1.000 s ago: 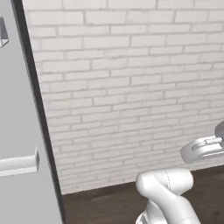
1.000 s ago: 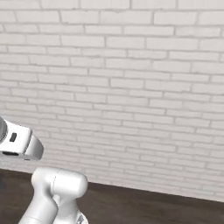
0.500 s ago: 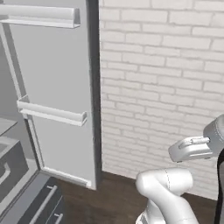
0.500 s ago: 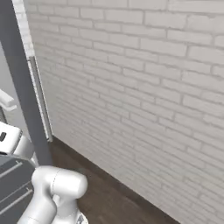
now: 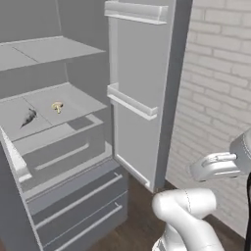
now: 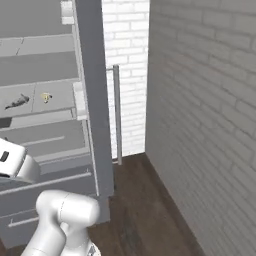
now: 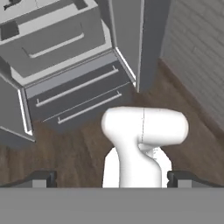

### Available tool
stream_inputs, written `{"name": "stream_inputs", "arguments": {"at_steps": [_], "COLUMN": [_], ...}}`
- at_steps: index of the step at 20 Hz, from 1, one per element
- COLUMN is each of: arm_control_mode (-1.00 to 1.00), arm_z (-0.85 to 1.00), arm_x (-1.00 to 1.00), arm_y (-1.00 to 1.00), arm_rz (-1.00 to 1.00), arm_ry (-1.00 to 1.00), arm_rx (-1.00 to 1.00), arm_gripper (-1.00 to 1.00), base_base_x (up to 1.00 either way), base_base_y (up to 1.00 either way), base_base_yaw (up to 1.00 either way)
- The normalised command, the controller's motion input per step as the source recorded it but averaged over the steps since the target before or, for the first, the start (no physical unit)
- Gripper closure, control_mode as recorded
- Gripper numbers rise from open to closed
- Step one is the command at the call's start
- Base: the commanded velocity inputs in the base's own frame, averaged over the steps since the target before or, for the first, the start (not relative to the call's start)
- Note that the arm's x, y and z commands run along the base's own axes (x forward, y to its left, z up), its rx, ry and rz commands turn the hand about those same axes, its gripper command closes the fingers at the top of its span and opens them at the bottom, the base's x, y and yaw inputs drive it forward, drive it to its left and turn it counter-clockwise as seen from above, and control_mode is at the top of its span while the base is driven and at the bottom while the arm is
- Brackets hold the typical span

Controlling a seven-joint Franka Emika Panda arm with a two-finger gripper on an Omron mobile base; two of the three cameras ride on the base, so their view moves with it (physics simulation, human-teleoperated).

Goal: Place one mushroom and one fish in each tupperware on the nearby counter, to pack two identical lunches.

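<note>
Over the last second the whole picture had swung: both base views went from bare brick wall to an open fridge point(image 5: 73, 147), so it was the base that had turned, not the things that had moved. The fridge stood to the left, its door point(image 5: 142, 93) swung out toward the brick wall point(image 5: 215, 88) on the right.

On a middle shelf point(image 5: 83, 100) lay one fish point(image 5: 28, 116) and, just right of it and apart from it, one mushroom point(image 5: 57, 106). The right base view showed the same pair, fish point(image 6: 16, 102) left of mushroom point(image 6: 46, 97). No tupperware and no worktop were to be seen, so the packing looked far from finished; I judged this to be the approach to fetch food from the fridge.

The claw point(image 7: 111, 178) hung well short of the shelf, looking down over the lower drawers point(image 7: 74, 94) and the dark wood floor point(image 7: 65, 153). Its tips point(image 7: 41, 179) stood wide apart with nothing between them. The likely next need was to reach up and in toward the shelf.
</note>
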Motion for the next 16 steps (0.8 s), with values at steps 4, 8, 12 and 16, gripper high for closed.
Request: {"name": "stream_inputs", "arguments": {"at_steps": [4,8,12,16], "arm_control_mode": [1.00,1.00,1.00,1.00], "arm_z": [0.00,0.00,0.00,0.00], "arm_x": [0.00,0.00,0.00,0.00], "arm_y": [0.00,0.00,0.00,0.00], "arm_rz": [0.00,0.00,0.00,0.00], "arm_ry": [0.00,0.00,0.00,0.00], "arm_rx": [0.00,0.00,0.00,0.00], "arm_gripper": [-1.00,-1.00,-1.00,-1.00], "base_base_x": [0.34,0.50,0.44,0.54], "base_base_y": [0.06,0.11,0.11,0.14], "base_base_yaw": [0.70,0.60,0.34,0.12]}}
